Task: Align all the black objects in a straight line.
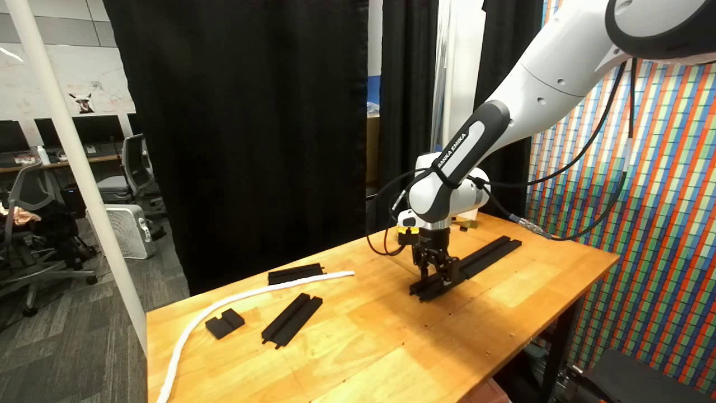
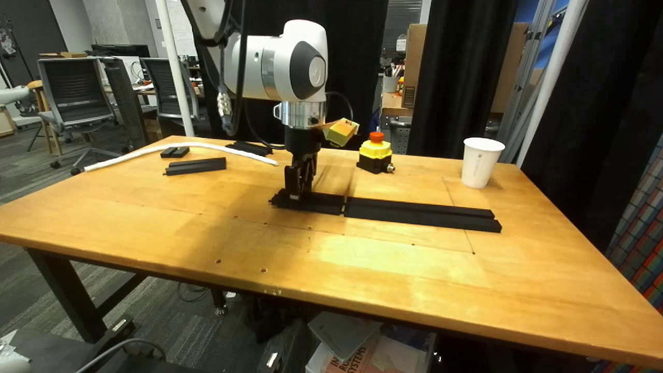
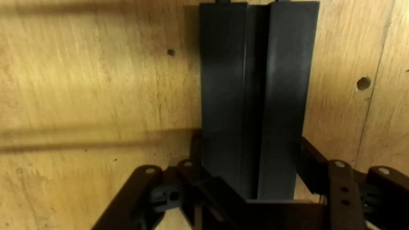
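Note:
My gripper (image 2: 300,195) is down at the table, its fingers on both sides of a short grooved black bar (image 2: 326,203), apparently touching it. In the wrist view this bar (image 3: 223,89) lies between the fingertips (image 3: 250,153), with two pegs at its far end. A long black bar (image 2: 414,212) lies end to end with it, a thin gap between them; both also show in an exterior view (image 1: 492,253). A medium bar (image 1: 292,322), a small notched block (image 1: 225,323) and another bar (image 1: 295,274) lie apart, at differing angles, toward the table's other end.
A white tube (image 1: 246,294) curves past the loose black pieces, in front of one bar. A yellow and red emergency stop (image 2: 375,151) and a white paper cup (image 2: 480,161) stand behind the long bar. A black curtain (image 1: 240,140) hangs along the table's back edge.

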